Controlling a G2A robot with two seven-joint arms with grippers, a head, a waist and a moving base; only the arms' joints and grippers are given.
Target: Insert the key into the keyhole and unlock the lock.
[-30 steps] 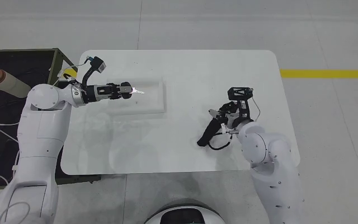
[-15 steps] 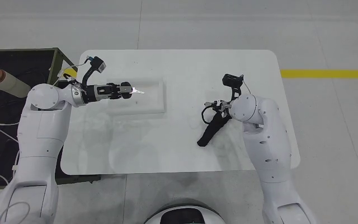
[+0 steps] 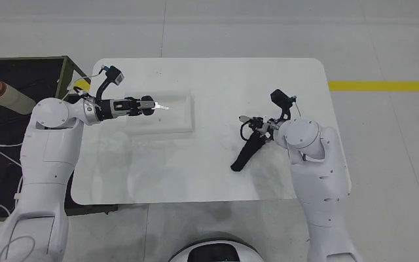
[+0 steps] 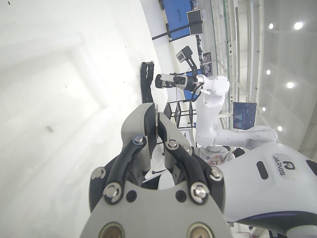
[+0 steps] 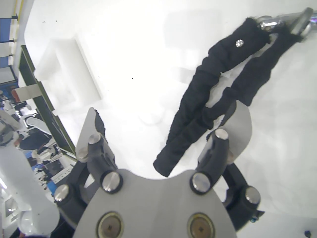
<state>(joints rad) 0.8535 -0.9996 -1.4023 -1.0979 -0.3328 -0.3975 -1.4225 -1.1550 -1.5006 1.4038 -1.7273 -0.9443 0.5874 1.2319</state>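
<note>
White rounded-corner table on a grey floor, with a shallow white rectangular tray on the robot's left half. Over that tray the left gripper was pinched shut on a small flat silver metal key. The key was held in the air with its blade sticking out past the fingertips and pointing toward the table's middle. In the left wrist view the pads were pressed on both faces of the key.

Well apart on the right half, a long black fabric-sleeved cable lock lay doubled on the table, its shiny metal end resting on the surface. The right gripper sat over the lock with fingers spread wide, gripping nothing. Contact with the sleeve had not been made. The keyhole was not made out.

Progress, judged from this:
- Key pickup looked done.
- Lock not yet grasped or steadied.
- Key and lock far apart, so nothing inserted and nothing turned.
- Left to do: right gripper closes on the lock body, keyhole is presented, key is brought across, pushed in and twisted
</note>
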